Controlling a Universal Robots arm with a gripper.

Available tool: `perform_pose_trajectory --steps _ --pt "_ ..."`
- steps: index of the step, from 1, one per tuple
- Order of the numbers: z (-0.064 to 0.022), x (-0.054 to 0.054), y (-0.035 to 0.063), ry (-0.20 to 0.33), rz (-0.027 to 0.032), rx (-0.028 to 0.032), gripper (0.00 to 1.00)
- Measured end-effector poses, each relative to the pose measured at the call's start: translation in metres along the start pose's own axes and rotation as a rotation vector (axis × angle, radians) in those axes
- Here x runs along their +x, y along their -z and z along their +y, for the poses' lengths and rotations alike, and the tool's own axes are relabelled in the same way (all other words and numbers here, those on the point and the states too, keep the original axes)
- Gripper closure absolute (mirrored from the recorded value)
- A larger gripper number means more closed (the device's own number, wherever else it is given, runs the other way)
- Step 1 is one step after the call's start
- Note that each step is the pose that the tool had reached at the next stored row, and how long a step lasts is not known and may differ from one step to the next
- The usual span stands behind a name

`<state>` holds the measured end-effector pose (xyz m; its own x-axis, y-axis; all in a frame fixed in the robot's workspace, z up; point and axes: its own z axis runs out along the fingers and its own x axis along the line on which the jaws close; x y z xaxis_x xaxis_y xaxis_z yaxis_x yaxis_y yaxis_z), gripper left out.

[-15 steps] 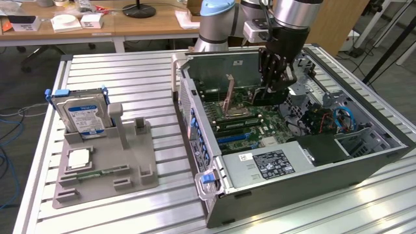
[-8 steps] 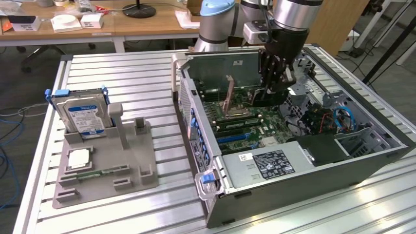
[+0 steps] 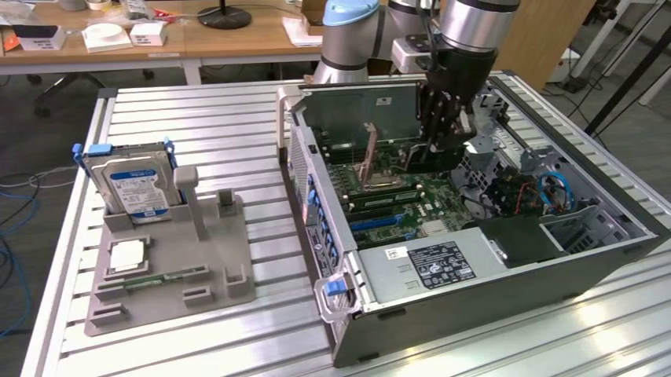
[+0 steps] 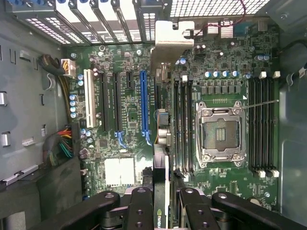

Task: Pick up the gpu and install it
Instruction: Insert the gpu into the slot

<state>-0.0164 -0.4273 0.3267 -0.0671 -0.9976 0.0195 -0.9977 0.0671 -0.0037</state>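
My gripper [image 3: 441,129] reaches down into the open computer case [image 3: 346,314], over the motherboard. It is shut on the gpu [image 3: 432,161], which hangs dark below the fingers. In the wrist view the gpu [image 4: 161,158] is edge-on between the black fingers [image 4: 141,208], with its silver end bracket [image 4: 172,40] toward the case's rear slot covers. The card hangs above the motherboard [image 4: 120,172], between the long blue slot [image 4: 144,108] and the memory slots [image 4: 182,124]. I cannot tell whether its lower edge touches a slot.
A grey fixture [image 3: 210,259] on the exterior view's left holds a hard drive [image 3: 131,184] upright and a small green memory stick [image 3: 168,276]. Inside the case are the bare CPU socket [image 4: 219,132], cable bundles [image 4: 60,146] and a power supply [image 3: 441,263].
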Motion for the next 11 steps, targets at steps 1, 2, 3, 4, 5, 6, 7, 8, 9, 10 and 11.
perform_pose_trajectory --steps 1,2,3,4,5,6,7,8,9,10,11 --pt "0.0000 0.0000 -0.0003 0.000 0.0000 0.0000 0.74" --pt "0.0000 0.0000 -0.0006 0.000 0.0000 0.0000 0.74" --pt "0.0000 0.0000 -0.0008 0.000 0.0001 -0.0001 0.74" --pt "0.0000 0.0000 -0.0009 0.000 0.0002 -0.0001 0.74" --pt "0.0000 0.0000 -0.0011 0.000 0.0001 0.0000 0.74" --pt "0.0000 0.0000 -0.0024 0.000 0.0000 -0.0001 0.74" --pt "0.0000 -0.0001 -0.0042 0.000 0.0000 0.0000 0.74" --pt "0.0000 -0.0001 -0.0042 0.000 0.0000 0.0000 0.74" --pt "0.0000 -0.0001 -0.0042 0.001 0.0000 0.0000 0.74" --pt "0.0000 -0.0001 -0.0042 0.001 -0.0001 0.0000 0.74" --pt "0.0000 -0.0001 -0.0042 0.002 0.0000 0.0000 0.74"
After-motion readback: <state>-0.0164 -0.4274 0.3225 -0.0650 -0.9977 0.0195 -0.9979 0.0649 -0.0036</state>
